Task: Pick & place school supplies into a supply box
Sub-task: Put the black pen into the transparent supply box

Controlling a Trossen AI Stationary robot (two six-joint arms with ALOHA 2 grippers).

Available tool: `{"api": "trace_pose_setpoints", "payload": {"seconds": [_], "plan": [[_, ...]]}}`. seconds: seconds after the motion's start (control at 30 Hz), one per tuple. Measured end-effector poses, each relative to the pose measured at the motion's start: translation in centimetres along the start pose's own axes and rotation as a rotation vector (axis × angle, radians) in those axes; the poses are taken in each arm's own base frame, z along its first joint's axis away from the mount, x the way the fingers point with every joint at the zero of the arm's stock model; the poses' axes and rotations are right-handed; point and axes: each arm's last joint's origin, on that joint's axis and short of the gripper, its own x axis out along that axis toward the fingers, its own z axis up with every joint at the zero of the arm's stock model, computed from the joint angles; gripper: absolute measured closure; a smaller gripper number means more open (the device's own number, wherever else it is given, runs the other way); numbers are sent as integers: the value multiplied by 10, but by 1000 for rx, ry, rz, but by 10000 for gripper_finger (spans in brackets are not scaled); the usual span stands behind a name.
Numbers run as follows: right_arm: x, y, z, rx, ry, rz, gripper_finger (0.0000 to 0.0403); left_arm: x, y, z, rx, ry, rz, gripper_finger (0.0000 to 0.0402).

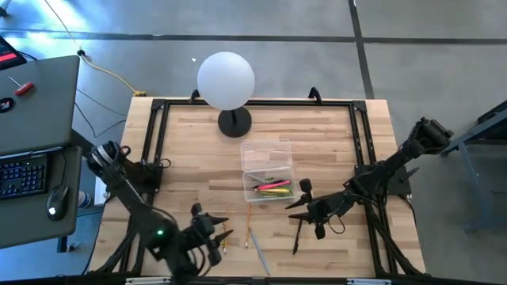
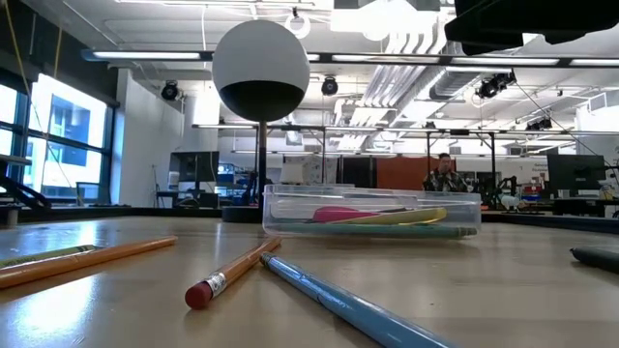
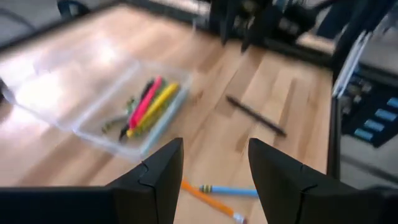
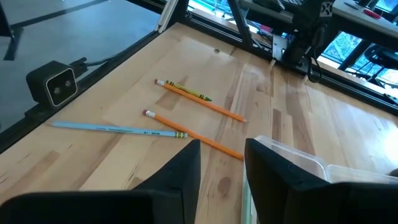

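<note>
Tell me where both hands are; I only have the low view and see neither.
Observer: The left hand hovers open near the loose pencils.
Operator: Give me the right one.
Observer: The right hand is open and empty, beside the box.
Operator: Name whatever lies under it.
Observer: A black pen lies on the table by the right hand, outside the box.
</note>
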Motion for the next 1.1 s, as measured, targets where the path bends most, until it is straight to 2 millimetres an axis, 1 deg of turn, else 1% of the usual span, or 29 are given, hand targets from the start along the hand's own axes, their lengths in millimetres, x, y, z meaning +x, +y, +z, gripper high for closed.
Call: {"api": "trace_pose_setpoints", "payload": {"seconds": [0.1,0.17,0.27,0.43,0.57,0.63,0.73,0.83,0.9,1.0,1.1], "plan": [[0,0,0,-1,0,0,299,15,0,2,-19,109,-34,188],[0,0,0,-5,0,0,299,22,2,4,0,172,-55,188],[0,-1,0,-4,-1,-2,299,30,3,8,-30,230,-75,188],[0,-1,0,-4,-2,-2,299,30,1,7,-54,291,-121,188],[0,0,0,6,1,19,300,29,1,6,-111,321,-127,188],[0,2,-2,15,7,87,299,26,-1,4,-111,320,-132,188],[-1,8,-5,7,24,258,300,22,-2,3,-66,300,-137,188],[1,16,-9,-26,22,444,300,20,-2,3,16,226,-117,188],[6,23,-13,-55,17,545,300,18,-2,5,80,166,-93,188],[19,36,-22,-120,-10,613,300,19,-1,7,129,103,-57,188],[33,46,-35,-193,-26,627,300,19,0,7,133,102,-55,188]]}}
